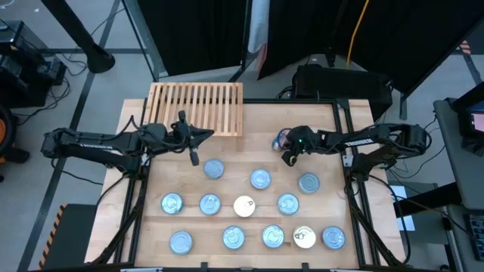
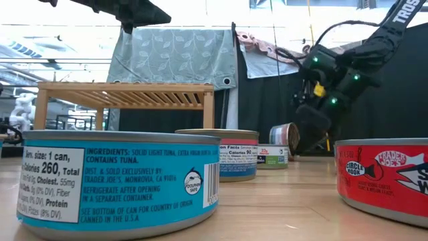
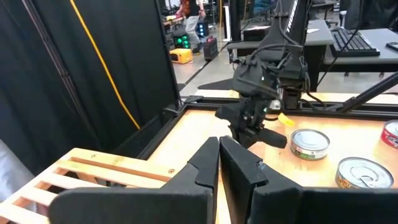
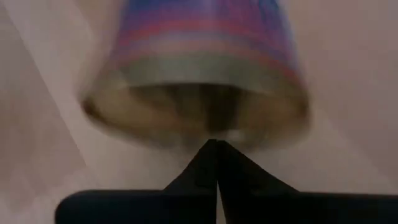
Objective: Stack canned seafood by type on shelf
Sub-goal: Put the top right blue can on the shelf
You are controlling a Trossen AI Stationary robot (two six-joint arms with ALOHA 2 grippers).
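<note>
Beside the shelf point(image 1: 198, 107), left gripper point(image 1: 203, 134) pressed together, right gripper point(image 1: 288, 158) pressed together, touching a tipped can point(image 1: 282, 139).

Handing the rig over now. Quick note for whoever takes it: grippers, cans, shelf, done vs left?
Left gripper: shut, empty, hanging over the table just in front of the shelf.
Right gripper: shut, not holding anything; its fingertips are right at a tipped can lying on its side on the table, right of the shelf.
Other cans: twelve flat on the table in loose rows nearer the front, mostly silver tops, two cream ones.
Done: nothing on the shelf yet.
Left: get the tipped can sorted, then stack all cans on the shelf by type.
</note>
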